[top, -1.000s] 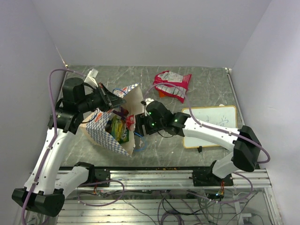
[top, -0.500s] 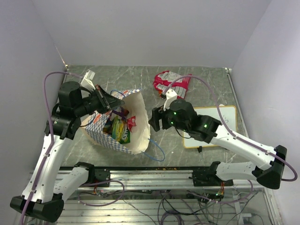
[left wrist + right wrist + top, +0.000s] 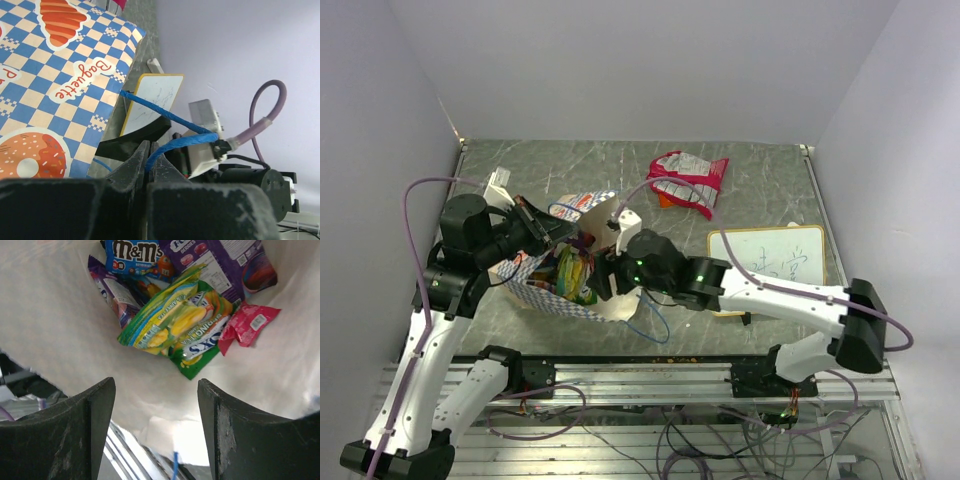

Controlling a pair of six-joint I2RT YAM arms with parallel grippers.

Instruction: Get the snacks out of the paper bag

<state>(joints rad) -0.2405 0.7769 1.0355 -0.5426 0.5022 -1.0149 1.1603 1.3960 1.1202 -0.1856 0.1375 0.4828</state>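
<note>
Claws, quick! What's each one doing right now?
Left claw: closed on the blue string handle.
Right claw: open, empty, at the paper bag mouth.

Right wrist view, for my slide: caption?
Right gripper, jaws open, at the mouth of the paper bag, facing the snacks.

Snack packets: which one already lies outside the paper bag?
The red-and-white crinkly foil packet, lying on the marbled grey table. The green-yellow packet, blue packet and purple packet all lie inside the cream checkered paper bag.
</note>
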